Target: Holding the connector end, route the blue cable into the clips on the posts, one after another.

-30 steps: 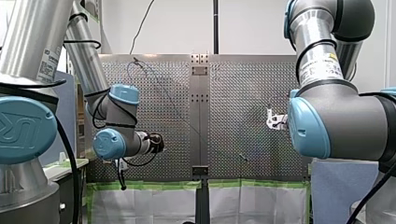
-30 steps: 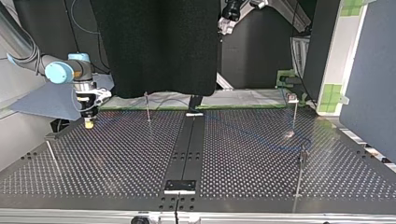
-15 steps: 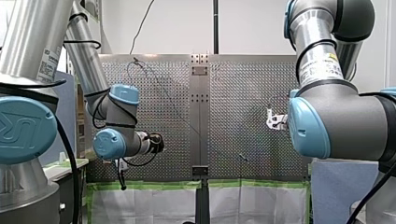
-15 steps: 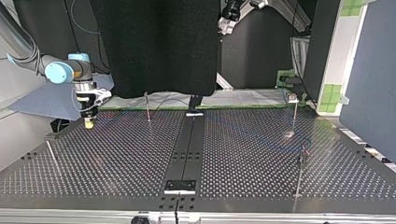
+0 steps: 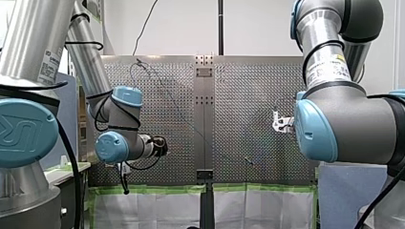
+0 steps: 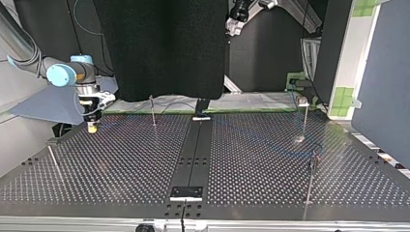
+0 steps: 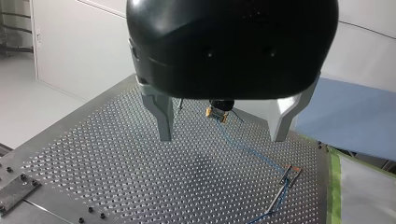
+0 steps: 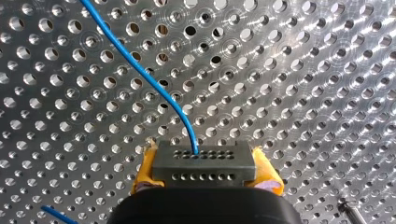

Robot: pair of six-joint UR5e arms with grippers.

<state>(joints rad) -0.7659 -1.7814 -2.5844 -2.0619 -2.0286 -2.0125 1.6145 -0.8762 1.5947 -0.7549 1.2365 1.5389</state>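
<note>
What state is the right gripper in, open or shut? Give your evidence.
The right gripper is shut on the connector: its yellow pads press both ends of the grey block, with the blue cable leaving it.

Front view high, facing table [image 5: 248, 95]; top view opposite, low; wrist views close over it.

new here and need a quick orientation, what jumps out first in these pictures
The blue cable stands out most, running over the perforated table into the grey connector clamped between the yellow pads of my right gripper. My left gripper hangs open and empty above the table, the cable reaching a post beyond it.
</note>
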